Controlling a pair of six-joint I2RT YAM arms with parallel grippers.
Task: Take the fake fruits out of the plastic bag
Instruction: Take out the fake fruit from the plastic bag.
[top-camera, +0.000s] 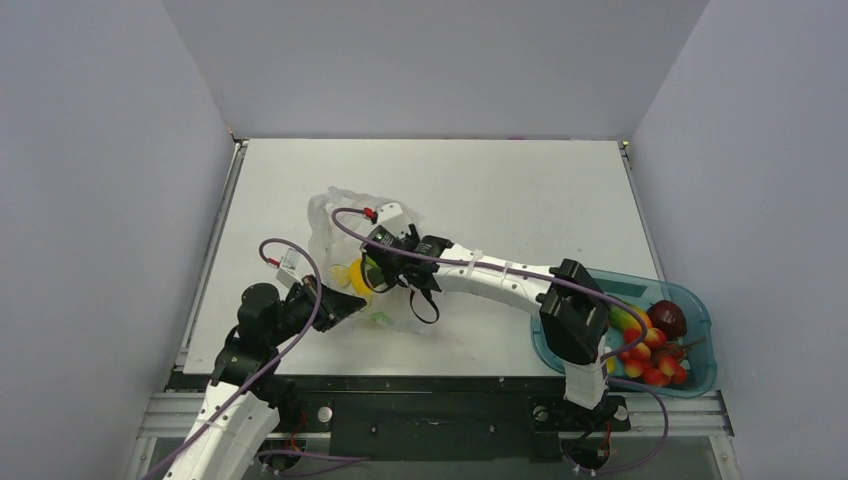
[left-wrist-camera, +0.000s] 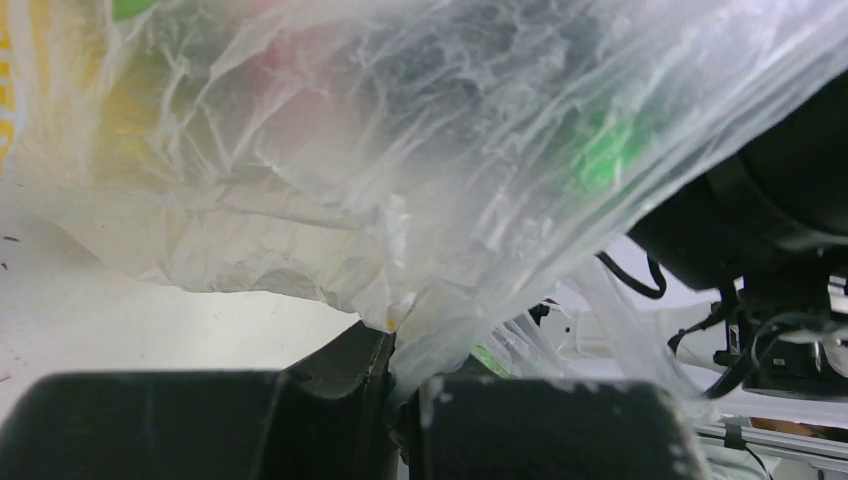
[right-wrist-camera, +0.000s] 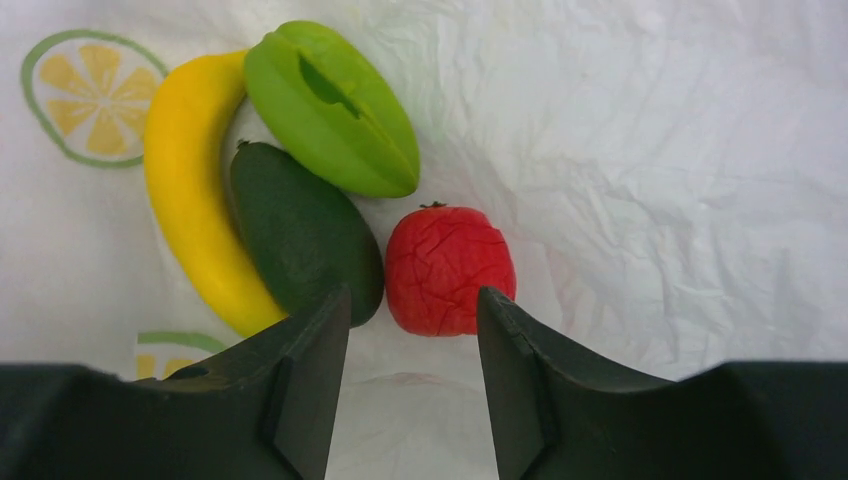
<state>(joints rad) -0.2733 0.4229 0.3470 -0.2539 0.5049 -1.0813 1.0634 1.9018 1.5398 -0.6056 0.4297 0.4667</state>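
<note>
The clear plastic bag lies left of the table's middle. My left gripper is shut on a fold of the bag's film at its near edge. My right gripper is inside the bag, open and empty. In the right wrist view its gap stands just short of a red wrinkled fruit. Beside that lie a dark green fruit, a yellow banana, a light green fruit and printed lemon slices. The banana shows through the film from above.
A teal translucent tray at the near right holds several fruits, a dark red apple and small red ones. The right arm stretches across the table from its base. Grey walls enclose the table.
</note>
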